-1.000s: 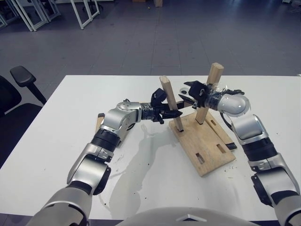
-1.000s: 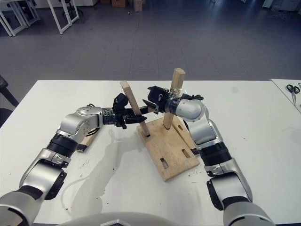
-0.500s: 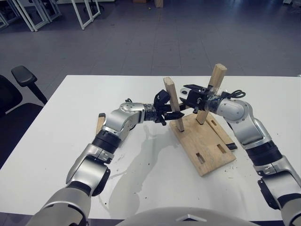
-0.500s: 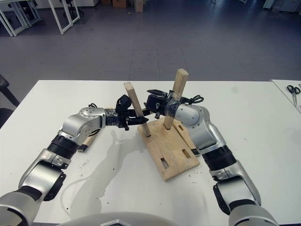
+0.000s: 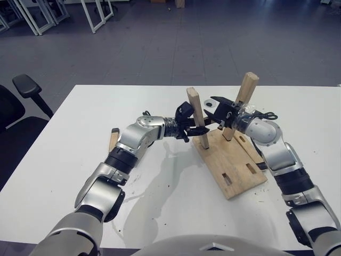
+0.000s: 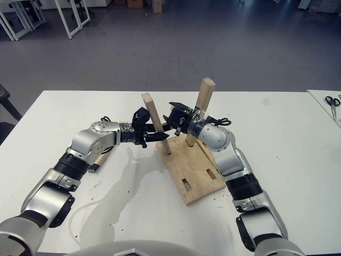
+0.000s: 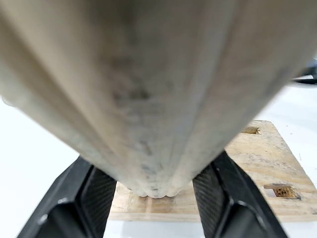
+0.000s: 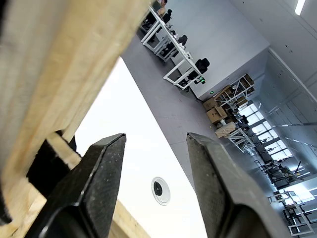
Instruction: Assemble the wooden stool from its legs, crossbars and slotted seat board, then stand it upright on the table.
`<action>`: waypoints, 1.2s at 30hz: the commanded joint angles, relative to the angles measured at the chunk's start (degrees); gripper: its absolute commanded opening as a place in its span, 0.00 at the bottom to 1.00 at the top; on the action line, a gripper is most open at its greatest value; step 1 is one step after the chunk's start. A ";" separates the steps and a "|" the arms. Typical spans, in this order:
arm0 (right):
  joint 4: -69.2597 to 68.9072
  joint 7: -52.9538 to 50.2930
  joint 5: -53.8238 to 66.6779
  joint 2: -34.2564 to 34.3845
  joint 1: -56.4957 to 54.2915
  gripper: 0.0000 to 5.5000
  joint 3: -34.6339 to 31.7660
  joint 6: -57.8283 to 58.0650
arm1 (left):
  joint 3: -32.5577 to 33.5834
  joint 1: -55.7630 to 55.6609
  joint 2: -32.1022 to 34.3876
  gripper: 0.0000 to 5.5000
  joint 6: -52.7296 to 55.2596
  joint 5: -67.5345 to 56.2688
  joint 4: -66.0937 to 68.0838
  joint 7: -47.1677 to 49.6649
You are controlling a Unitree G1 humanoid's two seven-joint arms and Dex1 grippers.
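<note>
The left pincer (image 5: 198,129) still clamps the left leg (image 5: 195,109); the right pincer (image 5: 213,108), spread wide, has edged nearer.

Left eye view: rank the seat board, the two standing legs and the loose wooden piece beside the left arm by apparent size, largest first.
1. Seat board.
2. Left leg and right leg: they look alike, so no ranking.
3. Loose wooden piece, clearly smallest.
</note>
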 commanded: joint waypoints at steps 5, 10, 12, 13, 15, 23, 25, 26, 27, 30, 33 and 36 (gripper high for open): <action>-1.79 0.85 3.54 1.51 0.81 0.41 -3.24 5.94 | -9.64 10.18 1.90 0.37 11.24 10.91 8.65 2.93; -10.39 -4.71 6.76 3.84 -0.84 0.41 -9.82 7.05 | -6.62 7.42 2.07 0.37 10.67 9.29 7.10 2.74; -11.90 -5.47 7.35 3.85 -0.90 0.41 -10.93 7.95 | -4.92 5.66 2.10 0.37 8.81 8.85 5.93 2.79; -13.55 -5.17 9.48 4.26 -0.49 0.41 -12.06 8.92 | -4.45 4.87 2.44 0.37 6.88 9.29 4.94 2.79; -18.02 -2.53 15.43 4.22 1.34 0.41 -14.27 11.61 | -3.27 3.97 2.88 0.45 3.92 9.77 3.09 3.32; -25.80 17.95 42.11 -11.88 17.21 0.41 -25.61 33.13 | 6.72 9.30 2.99 0.60 4.12 8.88 -8.66 3.81; -20.21 20.84 33.76 -18.89 22.19 0.41 -22.40 27.33 | 10.13 12.98 5.08 0.60 6.16 7.78 -12.92 3.94; -16.75 21.19 29.80 -21.05 23.89 0.41 -20.89 23.90 | 12.13 14.97 6.22 0.60 7.35 7.24 -15.12 4.42; -13.71 20.57 27.38 -21.54 24.92 0.41 -20.11 21.60 | 14.92 17.06 7.30 0.60 8.09 6.62 -17.47 5.32; -7.19 18.37 22.55 -19.64 26.52 0.41 -17.47 15.84 | 26.08 18.48 6.11 0.60 7.95 3.26 -21.86 10.98; -2.55 17.12 16.87 -18.82 27.80 0.41 -12.81 9.89 | 33.49 11.01 2.00 0.60 7.88 -0.64 -22.77 17.32; -3.23 18.83 13.33 -18.76 28.78 0.41 -7.72 5.57 | 35.22 -1.44 -3.17 0.60 7.67 -2.31 -19.75 22.97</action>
